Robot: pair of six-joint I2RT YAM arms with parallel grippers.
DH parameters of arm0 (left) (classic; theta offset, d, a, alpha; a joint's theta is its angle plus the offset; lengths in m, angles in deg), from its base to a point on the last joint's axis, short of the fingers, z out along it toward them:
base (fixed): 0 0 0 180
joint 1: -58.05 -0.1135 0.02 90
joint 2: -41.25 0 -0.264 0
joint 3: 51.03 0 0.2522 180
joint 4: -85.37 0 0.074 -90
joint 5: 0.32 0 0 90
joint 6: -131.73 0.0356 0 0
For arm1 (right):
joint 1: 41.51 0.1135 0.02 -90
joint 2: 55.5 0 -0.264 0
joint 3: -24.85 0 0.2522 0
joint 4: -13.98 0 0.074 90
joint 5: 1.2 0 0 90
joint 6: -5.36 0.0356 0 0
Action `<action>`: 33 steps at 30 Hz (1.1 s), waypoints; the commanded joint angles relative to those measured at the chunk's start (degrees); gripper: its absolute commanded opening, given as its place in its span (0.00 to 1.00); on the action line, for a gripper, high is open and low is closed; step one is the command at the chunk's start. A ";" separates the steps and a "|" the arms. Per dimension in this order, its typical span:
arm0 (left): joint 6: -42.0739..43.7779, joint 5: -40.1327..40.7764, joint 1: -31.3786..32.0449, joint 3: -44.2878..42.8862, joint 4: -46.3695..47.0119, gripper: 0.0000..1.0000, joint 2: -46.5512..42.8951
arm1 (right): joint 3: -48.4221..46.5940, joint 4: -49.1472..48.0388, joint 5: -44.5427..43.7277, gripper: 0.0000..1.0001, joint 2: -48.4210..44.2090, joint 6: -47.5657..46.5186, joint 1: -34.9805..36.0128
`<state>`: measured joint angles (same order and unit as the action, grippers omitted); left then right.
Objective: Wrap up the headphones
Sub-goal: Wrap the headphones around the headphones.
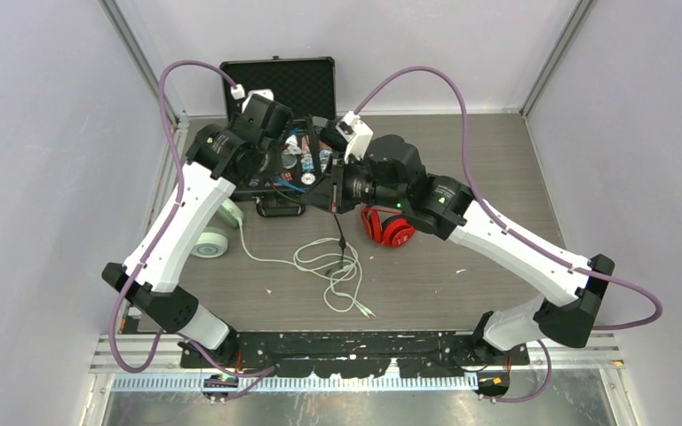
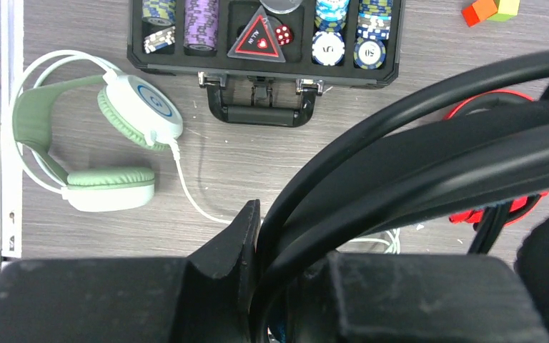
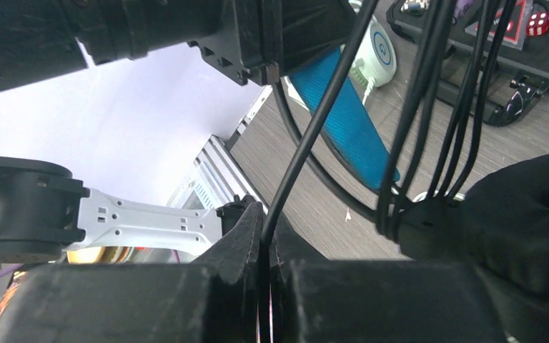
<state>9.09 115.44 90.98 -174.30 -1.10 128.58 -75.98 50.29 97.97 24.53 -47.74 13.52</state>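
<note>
You're in a robotics lab cell: a grey wood-grain desk [image 1: 462, 293] boxed in by plain pale wall panels [image 1: 35, 133] on aluminium framing [image 1: 139, 55], with the left arm [image 1: 178, 222] and right arm [image 1: 515, 248] bolted to a black mounting rail [image 1: 355, 342].

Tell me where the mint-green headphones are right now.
In the top view the mint-green headphones lie at the left of the table, beside the left arm and near the open black case, their white cable trailing toward the centre.
</note>
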 commanded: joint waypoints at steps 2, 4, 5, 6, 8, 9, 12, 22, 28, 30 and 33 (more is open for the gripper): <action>-6.47 2.13 -1.98 -1.80 8.23 0.00 -1.57 | 0.25 0.57 3.81 0.08 -1.28 -0.68 1.39; -7.00 0.52 -2.52 -1.84 8.56 0.00 -2.08 | 2.22 -0.35 3.65 0.08 -2.46 -1.59 1.80; -7.28 0.06 -2.75 -1.92 8.77 0.00 -2.34 | 3.47 -0.79 3.20 0.08 -3.21 -2.54 1.98; -7.67 -0.93 -2.92 -1.89 9.00 0.00 -2.73 | 4.69 -1.21 2.43 0.08 -3.88 -3.74 2.12; -8.51 -2.62 -3.19 -1.80 9.59 0.00 -3.58 | 7.06 -1.89 1.18 0.09 -5.27 -5.70 2.26; -8.99 -3.80 -3.40 -1.69 10.01 0.00 -3.97 | 8.03 -2.37 0.78 0.09 -5.84 -6.51 2.26; -11.00 -6.05 -3.66 -1.35 11.35 0.00 -5.27 | 11.35 -4.70 -0.44 0.09 -7.85 -8.65 2.43; -12.50 -7.72 -3.66 -1.67 12.74 0.00 -7.41 | 21.68 -13.01 -4.06 0.14 -12.01 -15.19 2.86; -9.53 -13.69 -3.66 2.14 18.55 0.00 -9.38 | 25.78 -17.52 -5.53 0.15 -10.89 -15.84 2.96; -10.02 -14.35 -3.66 3.71 19.90 0.00 -10.55 | 27.22 -19.50 -6.11 0.15 -10.49 -16.22 2.98; -9.90 -14.79 -3.66 4.87 21.25 0.00 -12.08 | 29.81 -23.01 -7.41 0.13 -10.05 -16.89 2.94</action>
<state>1.70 103.14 87.63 -169.21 8.21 121.08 -48.52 33.11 92.42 14.01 -62.47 16.08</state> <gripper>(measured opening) 0.153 0.144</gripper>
